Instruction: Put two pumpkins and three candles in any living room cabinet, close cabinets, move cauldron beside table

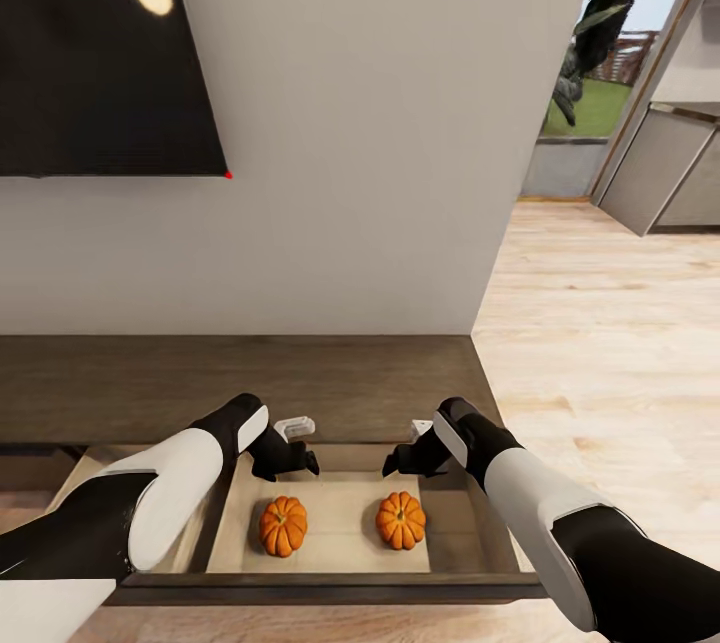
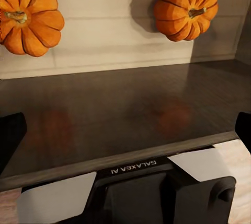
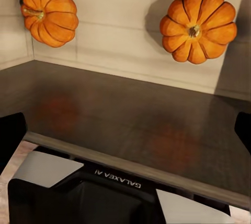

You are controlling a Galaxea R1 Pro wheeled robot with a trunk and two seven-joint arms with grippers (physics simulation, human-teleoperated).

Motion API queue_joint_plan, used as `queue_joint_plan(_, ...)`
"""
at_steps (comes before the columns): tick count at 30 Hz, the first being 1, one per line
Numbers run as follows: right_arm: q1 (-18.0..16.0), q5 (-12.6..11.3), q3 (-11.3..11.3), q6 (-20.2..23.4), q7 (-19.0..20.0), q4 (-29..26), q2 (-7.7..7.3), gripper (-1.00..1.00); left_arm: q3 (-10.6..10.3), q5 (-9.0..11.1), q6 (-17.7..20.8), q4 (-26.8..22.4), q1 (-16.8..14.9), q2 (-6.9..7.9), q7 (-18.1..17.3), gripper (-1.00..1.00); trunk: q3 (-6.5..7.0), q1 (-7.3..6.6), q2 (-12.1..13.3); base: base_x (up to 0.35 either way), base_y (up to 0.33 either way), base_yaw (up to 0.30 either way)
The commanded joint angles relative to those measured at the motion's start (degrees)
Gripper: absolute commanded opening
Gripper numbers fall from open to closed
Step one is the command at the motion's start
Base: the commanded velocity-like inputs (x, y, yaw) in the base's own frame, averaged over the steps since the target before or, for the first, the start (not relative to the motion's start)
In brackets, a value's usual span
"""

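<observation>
Head view, looking down on the long dark brown cabinet against the pale wall. Its front compartment stands pulled open toward the robot, showing a light beige floor inside dark walls.

Both pumpkins lie on that floor, side by side and apart from each other — one pumpkin toward the compartment's left side, the other pumpkin toward its right side. Each is upright, stem up, touching nothing but the floor. In the left wrist view the two show as one near the frame edge and one further along; the right wrist view has them likewise and, with faint orange reflections on the dark glossy panel in front.

Left tool hangs over the open compartment, just behind the left-hand pumpkin, not touching it. Right tool hangs just behind the right-hand pumpkin, also clear of it. Neither holds anything. In both wrist views only dark finger edges show at the far sides of the frame, well apart — both tools spread.

Above the cabinet's left part, a black wall screen. Past the cabinet's right end, light wood floor.
</observation>
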Motion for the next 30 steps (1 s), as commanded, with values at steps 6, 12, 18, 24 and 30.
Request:
queue_joint_plan(6,0.0,-0.4,0.6,0.1,-0.2,-0.1,-0.04,1.00,0.4,0.0,0.3,-0.1,0.0,0.01,0.2,1.00,0.90,-0.89,1.6,0.000,0.000,0.000)
queue_joint_plan(12,0.0,-0.4,0.6,0.1,-0.2,-0.1,-0.05,1.00,0.4,0.1,0.2,-0.1,0.0,0.01,0.3,1.00,1.41,-0.89,1.6,0.000,0.000,0.000)
queue_joint_plan(18,0.0,-0.4,0.6,0.1,-0.2,-0.1,-0.05,1.00,0.4,0.1,0.2,-0.1,0.0,0.04,0.4,1.00,1.95,-0.89,1.6,0.000,0.000,0.000)
queue_joint_plan(24,0.0,-0.4,0.6,0.1,-0.2,-0.1,-0.05,1.00,0.4,0.1,-0.3,-0.1,0.0,0.09,0.4,1.00,2.49,-0.89,1.6,0.000,0.000,0.000)
queue_joint_plan(30,0.0,-0.4,0.6,0.1,-0.2,-0.1,-0.05,1.00,0.4,0.1,-3.2,-0.1,0.0,0.10,0.4,1.00,3.03,-0.89,1.6,0.000,0.000,0.000)
